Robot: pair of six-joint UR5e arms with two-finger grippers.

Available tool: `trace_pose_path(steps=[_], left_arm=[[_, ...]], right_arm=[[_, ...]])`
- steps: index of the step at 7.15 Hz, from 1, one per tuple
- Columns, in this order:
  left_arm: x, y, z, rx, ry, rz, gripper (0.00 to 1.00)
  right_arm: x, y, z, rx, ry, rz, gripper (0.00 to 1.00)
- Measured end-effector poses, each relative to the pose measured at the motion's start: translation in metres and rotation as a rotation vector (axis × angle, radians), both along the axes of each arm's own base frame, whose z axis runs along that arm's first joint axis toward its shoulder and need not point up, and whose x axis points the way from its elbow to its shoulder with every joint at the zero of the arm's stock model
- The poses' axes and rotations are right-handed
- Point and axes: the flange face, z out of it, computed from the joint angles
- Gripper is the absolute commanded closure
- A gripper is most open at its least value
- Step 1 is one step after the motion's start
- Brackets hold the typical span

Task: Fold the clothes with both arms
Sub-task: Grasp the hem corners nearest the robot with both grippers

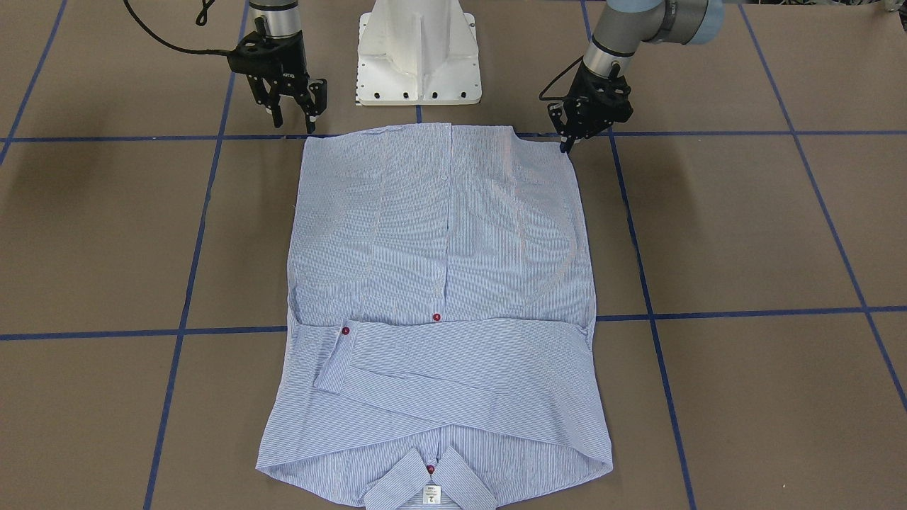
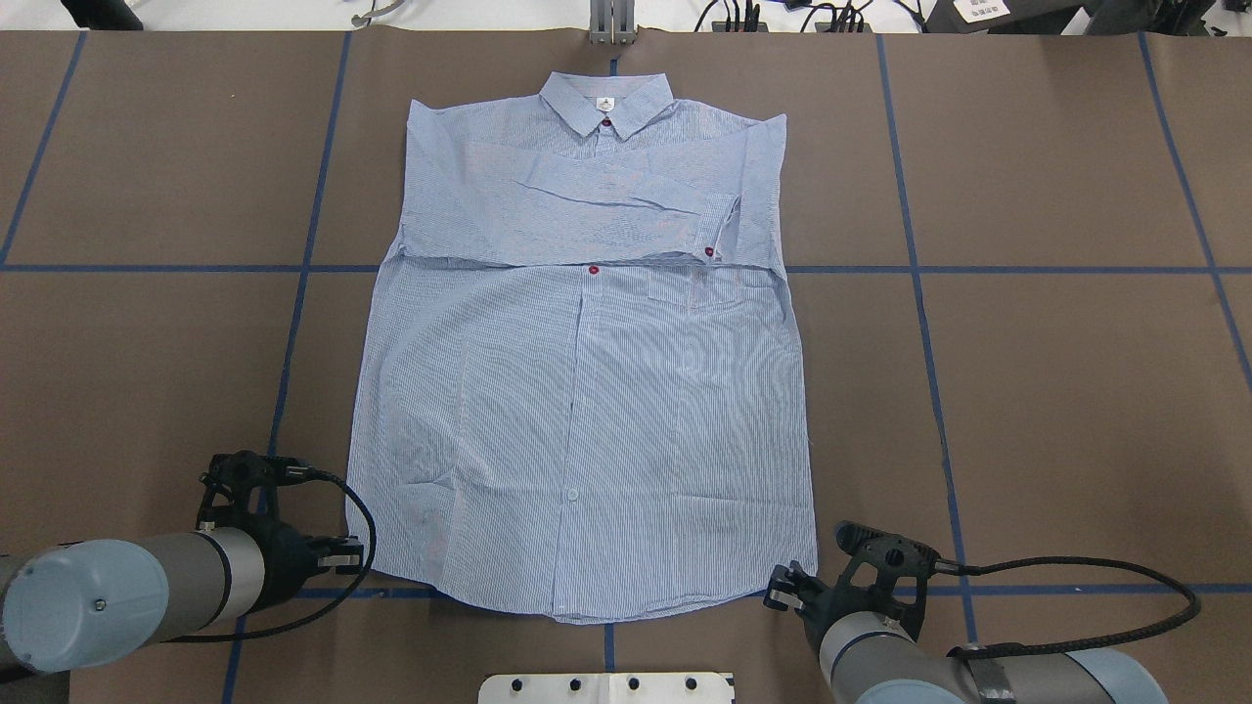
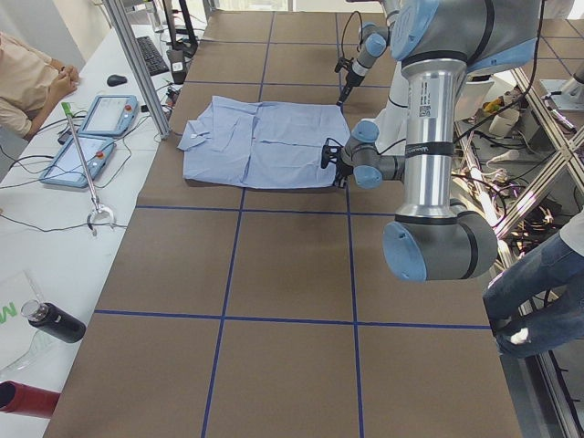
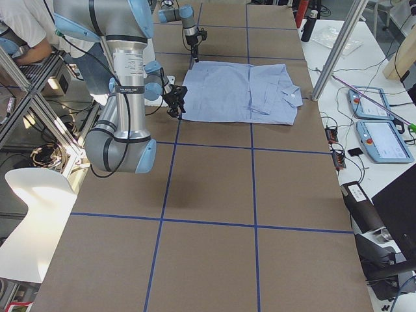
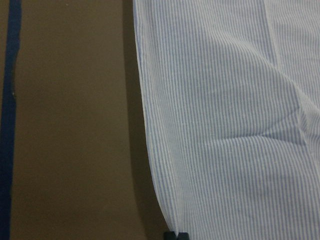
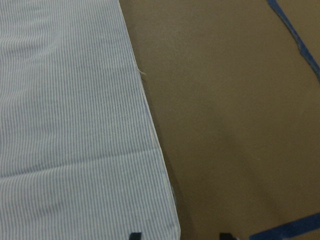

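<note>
Brown table (image 1: 744, 227) bears shirt (image 1: 439, 248), hem corners at left gripper (image 1: 567, 145), right gripper (image 1: 294, 122).

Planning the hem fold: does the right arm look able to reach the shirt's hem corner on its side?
Probably yes: the right tool is open beside that corner of the shirt, nothing between them.

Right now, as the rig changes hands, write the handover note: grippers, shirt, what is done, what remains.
Left gripper: looks shut at one hem corner; grasp unclear.
Right gripper: open, at the other hem corner.
Shirt: flat on table, front up, collar away from robot.
Done: both sleeves folded across chest.
To do: grip both corners, fold hem towards collar.
</note>
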Motion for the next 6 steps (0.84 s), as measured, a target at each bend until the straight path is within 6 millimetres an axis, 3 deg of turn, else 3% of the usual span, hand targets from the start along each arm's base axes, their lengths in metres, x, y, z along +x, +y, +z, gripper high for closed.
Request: trace_pose_path(steps=[4, 6], left_arm=[[0.001, 0.004, -0.003, -0.010, 0.008, 0.002, 1.00], [0.000, 0.004, -0.002, -0.010, 0.007, 0.002, 1.00]], right_arm=[[-0.005, 0.003, 0.008, 0.008, 0.020, -0.004, 0.51], [-0.004, 0.004, 0.012, 0.020, 0.034, -0.008, 0.58]])
